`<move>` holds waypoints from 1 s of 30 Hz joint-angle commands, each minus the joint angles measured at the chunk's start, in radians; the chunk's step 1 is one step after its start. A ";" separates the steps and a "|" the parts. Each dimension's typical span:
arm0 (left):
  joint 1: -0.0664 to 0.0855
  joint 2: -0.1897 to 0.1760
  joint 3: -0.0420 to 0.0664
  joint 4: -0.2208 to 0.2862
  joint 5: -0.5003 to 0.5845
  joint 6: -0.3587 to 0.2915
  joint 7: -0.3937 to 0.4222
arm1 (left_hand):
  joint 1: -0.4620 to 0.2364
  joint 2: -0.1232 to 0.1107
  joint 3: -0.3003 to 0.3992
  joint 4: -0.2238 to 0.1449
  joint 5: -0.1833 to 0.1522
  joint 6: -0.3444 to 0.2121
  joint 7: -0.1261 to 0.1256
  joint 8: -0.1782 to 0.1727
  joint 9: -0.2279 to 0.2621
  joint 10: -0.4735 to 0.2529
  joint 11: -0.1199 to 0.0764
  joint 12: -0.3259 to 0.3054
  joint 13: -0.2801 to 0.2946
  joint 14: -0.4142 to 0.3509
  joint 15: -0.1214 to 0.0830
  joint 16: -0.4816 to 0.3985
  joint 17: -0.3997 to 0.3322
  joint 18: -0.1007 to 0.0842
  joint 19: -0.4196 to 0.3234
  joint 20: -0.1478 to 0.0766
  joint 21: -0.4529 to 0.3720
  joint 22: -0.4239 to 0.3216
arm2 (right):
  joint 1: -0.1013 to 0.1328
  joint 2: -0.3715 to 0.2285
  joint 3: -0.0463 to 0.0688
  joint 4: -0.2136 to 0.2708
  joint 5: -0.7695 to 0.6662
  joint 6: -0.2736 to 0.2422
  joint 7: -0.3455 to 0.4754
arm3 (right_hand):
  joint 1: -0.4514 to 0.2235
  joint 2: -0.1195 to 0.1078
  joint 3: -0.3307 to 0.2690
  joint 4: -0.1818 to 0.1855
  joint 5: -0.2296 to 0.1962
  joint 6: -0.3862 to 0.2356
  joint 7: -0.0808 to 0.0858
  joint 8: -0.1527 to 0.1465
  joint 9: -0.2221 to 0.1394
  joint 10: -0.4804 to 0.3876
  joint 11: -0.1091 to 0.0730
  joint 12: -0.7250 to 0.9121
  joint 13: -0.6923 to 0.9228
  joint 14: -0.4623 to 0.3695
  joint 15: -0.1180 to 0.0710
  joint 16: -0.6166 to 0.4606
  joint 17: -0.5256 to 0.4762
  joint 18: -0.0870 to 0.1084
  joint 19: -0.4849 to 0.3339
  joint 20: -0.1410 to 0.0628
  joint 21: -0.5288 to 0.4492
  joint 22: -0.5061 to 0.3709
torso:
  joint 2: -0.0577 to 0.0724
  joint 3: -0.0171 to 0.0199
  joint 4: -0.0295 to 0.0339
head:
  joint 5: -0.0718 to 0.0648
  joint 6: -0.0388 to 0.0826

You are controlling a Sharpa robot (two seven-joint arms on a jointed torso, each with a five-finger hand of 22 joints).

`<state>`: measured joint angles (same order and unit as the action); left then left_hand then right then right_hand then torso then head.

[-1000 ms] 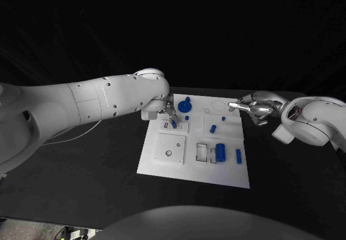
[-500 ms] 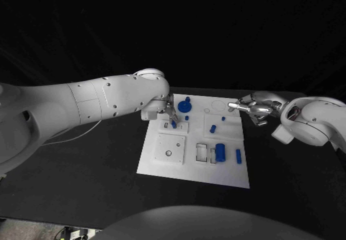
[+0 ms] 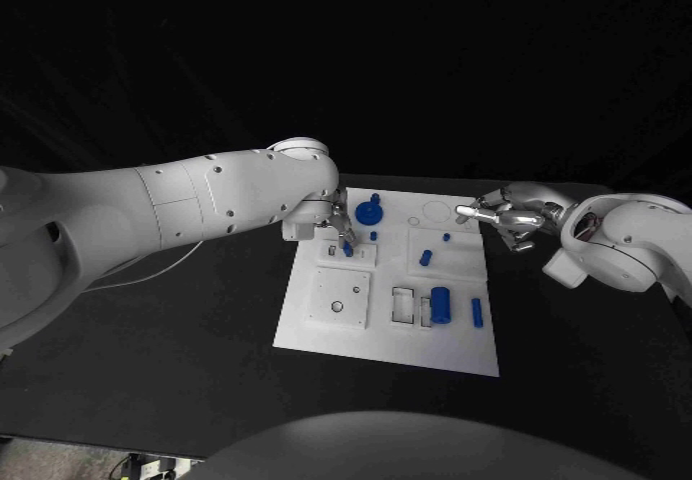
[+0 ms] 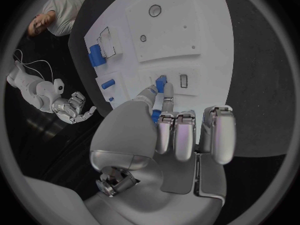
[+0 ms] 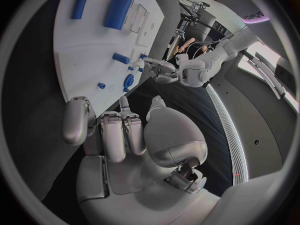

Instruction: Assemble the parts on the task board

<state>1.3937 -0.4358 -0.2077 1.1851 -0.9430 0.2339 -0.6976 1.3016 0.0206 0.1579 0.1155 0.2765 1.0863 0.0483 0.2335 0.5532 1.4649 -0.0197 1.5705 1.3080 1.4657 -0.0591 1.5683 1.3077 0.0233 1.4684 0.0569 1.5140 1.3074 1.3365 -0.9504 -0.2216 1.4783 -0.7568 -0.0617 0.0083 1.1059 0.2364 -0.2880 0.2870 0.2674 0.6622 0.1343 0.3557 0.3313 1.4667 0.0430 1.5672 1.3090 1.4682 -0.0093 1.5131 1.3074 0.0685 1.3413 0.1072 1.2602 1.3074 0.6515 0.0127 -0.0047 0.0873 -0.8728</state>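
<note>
Black table (image 3: 173, 330) carries the white board (image 3: 382, 340). Left hand (image 3: 335, 228) pinches a small blue peg (image 3: 348, 246) at its fingertips over the board; right hand (image 3: 505, 217) hovers beside, fingers curled, empty. Nothing has moved since before.

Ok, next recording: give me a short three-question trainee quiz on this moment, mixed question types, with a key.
1. True or false: the right hand holds a blue part.
2. Which hand has its fingers at a small blue part on the task board?
A. left hand
B. right hand
C. both
3. Fill in: the large blue cylinder lies on the board's side nearer the ___ arm.

Key:
1. False: it hovers beside the board's edge, its fingers curled with nothing in them.
2. A
3. right
</note>
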 commanded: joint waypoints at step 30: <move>-0.006 0.010 0.001 -0.008 0.003 0.015 -0.104 | 0.001 -0.003 0.019 -0.003 -0.004 -0.007 -0.005 -0.002 0.006 0.106 -0.004 0.000 0.263 0.105 -0.005 0.003 0.263 0.007 0.000 -0.007 -0.010 0.165 | -0.001 0.001 0.000 0.001 -0.006 0.015 0.017 | 0.011 -0.003 -0.004 -0.003 0.005 0.003 0.002 0.001 -0.002 0.104 0.009 0.004 0.262 0.042 0.008 -0.005 0.191 0.009 -0.007 0.003 -0.007 0.160 | 0.000 0.0001 -0.0011 | -0.002 0.000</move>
<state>1.3880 -0.4283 -0.2077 1.1759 -0.9424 0.2342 -0.6976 1.2990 0.0180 0.1727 0.1118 0.2746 1.0823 0.0479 0.2301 0.5588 1.4649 -0.0197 1.5705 1.3080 1.4657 -0.0591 1.5683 1.3075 0.0233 1.4684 0.0569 1.5089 1.3074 1.3359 -0.9494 -0.2216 1.4783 -0.7568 -0.0616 0.0143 1.1097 0.2325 -0.2880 0.2870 0.2672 0.6622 0.1343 0.3557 0.3305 1.4667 0.0430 1.5671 1.3092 1.4682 -0.0093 1.5131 1.3073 0.0685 1.3413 0.1072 1.2602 1.3081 0.6513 0.0126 -0.0057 0.0854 -0.8728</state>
